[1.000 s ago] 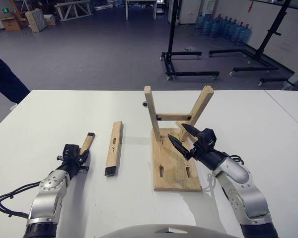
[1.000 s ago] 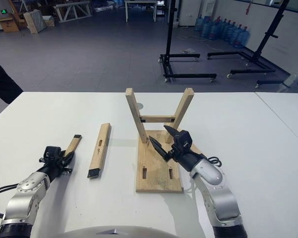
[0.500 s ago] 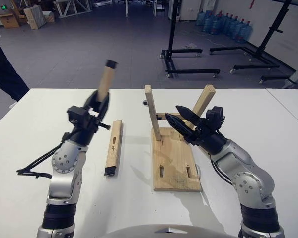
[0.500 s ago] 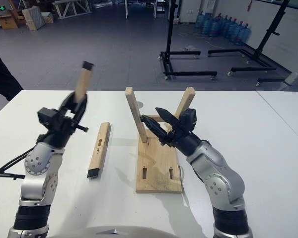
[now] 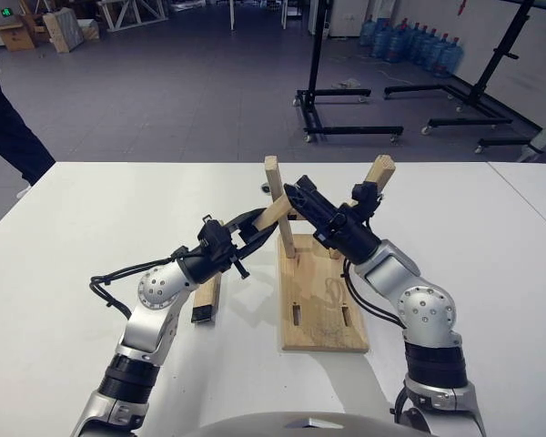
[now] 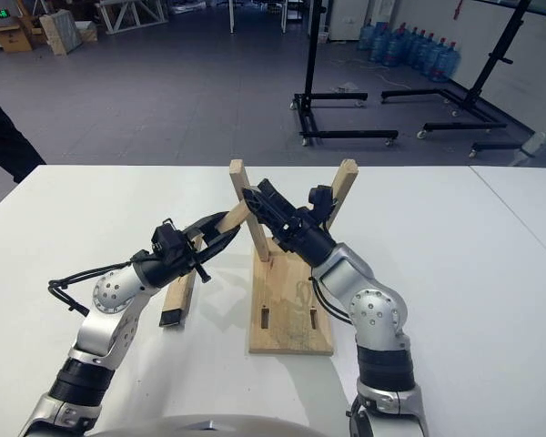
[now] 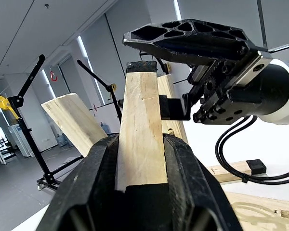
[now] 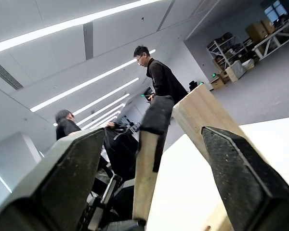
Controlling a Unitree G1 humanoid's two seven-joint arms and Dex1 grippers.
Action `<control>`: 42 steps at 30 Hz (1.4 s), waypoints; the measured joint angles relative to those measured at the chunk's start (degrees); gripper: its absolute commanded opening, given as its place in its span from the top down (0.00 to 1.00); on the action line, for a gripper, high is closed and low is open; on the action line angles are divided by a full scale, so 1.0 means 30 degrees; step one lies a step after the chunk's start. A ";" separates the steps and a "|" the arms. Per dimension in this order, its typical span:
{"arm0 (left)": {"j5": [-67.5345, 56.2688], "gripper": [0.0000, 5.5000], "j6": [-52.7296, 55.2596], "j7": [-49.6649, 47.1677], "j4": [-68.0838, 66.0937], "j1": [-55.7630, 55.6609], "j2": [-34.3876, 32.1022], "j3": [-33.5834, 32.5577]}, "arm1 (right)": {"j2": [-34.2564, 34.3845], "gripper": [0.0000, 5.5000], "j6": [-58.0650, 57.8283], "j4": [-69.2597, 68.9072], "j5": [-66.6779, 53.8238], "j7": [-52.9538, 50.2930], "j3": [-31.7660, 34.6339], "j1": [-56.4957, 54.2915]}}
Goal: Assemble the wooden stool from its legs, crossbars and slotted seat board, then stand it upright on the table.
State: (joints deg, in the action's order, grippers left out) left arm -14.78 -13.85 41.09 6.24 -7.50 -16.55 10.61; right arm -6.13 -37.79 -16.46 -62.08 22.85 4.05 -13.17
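The slotted seat board [image 5: 320,305] lies flat on the white table [image 5: 491,237]. Two legs stand in its far end, a near-upright one [image 5: 273,182] and a tilted one [image 5: 377,175], with a crossbar between them. My left gripper [image 5: 246,238] is shut on a second crossbar [image 5: 271,217], which slants up toward the upright leg. My right gripper [image 5: 296,198] is open around that crossbar's dark tip [image 8: 156,115], its fingers [image 8: 62,183] on either side of it. In the left wrist view the held crossbar [image 7: 139,134] sits between the pads. A third leg [image 5: 203,299] lies on the table under my left arm.
A black cable [image 5: 109,289] loops from my left arm over the table. Bare table stretches to the left and right of the seat board. Black wheeled stands [image 5: 346,100] are on the floor past the far edge.
My left gripper lifted its crossbar off the table, swung it up, then brought it right to the upright leg. My right gripper rose and moved left to that crossbar's tip.
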 measured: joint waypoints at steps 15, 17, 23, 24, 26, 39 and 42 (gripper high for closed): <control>0.1293 0.77 -0.1262 -0.0232 -0.0570 -0.0357 0.0078 0.0030 | 0.0854 0.82 -0.0949 0.0085 -0.1773 -0.1268 0.0389 0.0019; 0.1344 0.77 -0.1477 -0.0232 -0.0632 -0.0358 0.0115 0.0032 | 0.0902 0.89 -0.0957 0.0103 -0.1788 -0.1350 0.0415 0.0020; 0.2304 0.77 -0.1834 -0.0605 -0.1020 -0.0646 0.0312 0.0091 | 0.1021 0.93 -0.0906 0.0269 -0.1753 -0.1698 0.0553 0.0031; 0.2376 0.77 -0.1824 -0.0642 -0.1054 -0.0648 0.0344 0.0104 | 0.1025 0.93 -0.0897 0.0315 -0.1733 -0.1698 0.0563 0.0032; 0.2246 0.69 -0.1011 -0.0649 -0.1020 -0.0656 0.0458 0.0136 | 0.1016 0.93 -0.0758 0.0385 -0.1352 -0.1703 0.0552 0.0034; 0.2435 0.42 0.1876 -0.2428 -0.1588 0.1618 -0.0213 -0.1110 | -0.1961 0.93 -0.0255 -0.4679 -0.1811 -0.2657 0.3270 0.2334; 0.2483 0.42 0.1930 -0.3446 -0.1419 0.2311 -0.0177 -0.1792 | -0.4518 0.93 -0.0720 -0.5134 -0.0678 -0.1589 0.4185 0.5958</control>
State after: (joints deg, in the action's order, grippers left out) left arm -7.33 -8.06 30.75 1.98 -0.57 -17.08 5.23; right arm -19.69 -39.95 -31.86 -64.11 18.08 16.61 4.70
